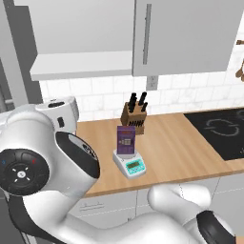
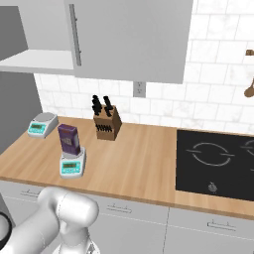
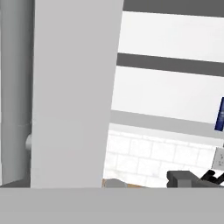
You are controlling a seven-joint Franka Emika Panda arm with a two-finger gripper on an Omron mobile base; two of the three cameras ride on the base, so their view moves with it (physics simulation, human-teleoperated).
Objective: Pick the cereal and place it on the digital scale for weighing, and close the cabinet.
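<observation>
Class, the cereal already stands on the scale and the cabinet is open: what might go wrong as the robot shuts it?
1. The open cabinet door fills the hand view close up, so the open claw may strike it.
2. A wide swing could topple the upright cereal from the digital scale.

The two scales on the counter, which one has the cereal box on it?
The scale nearer the counter's front edge, turned askew, carries the purple cereal box upright. The other scale, back by the wall, has a bare platter.
</observation>
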